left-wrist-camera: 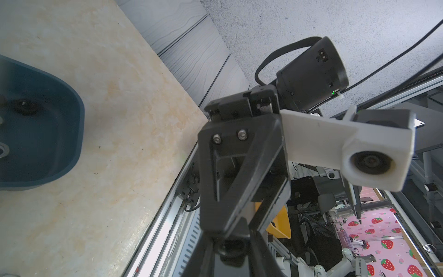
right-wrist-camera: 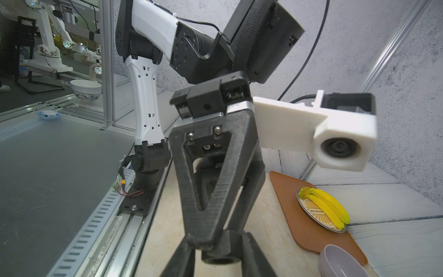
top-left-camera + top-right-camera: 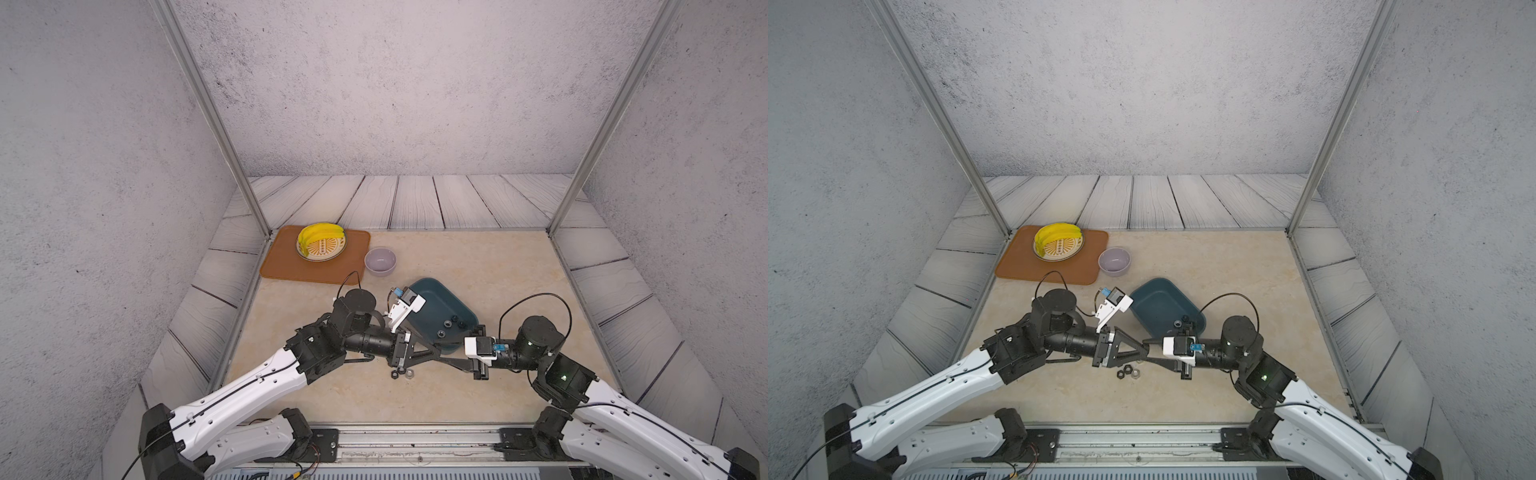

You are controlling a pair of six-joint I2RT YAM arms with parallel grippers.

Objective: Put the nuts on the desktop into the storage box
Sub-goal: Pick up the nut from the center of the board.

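Left tool (image 2: 215,243) is clenched on a black nut (image 1: 231,249). Right tool (image 1: 230,236) meets it nose-to-nose, can't tell if it grips. Storage box (image 3: 434,305) sits just beyond, probably nearer the right arm. Loose nuts (image 3: 395,375) lie on the surface (image 3: 478,266).

I can't read any text, brand, number or sign on any of my feeds. The closest thing to lettering is a small band of marks in the middle of the plate (image 2: 309,209), beside the bananas (image 2: 328,203). It is too blurred for me to say whether those are letters or only pattern.
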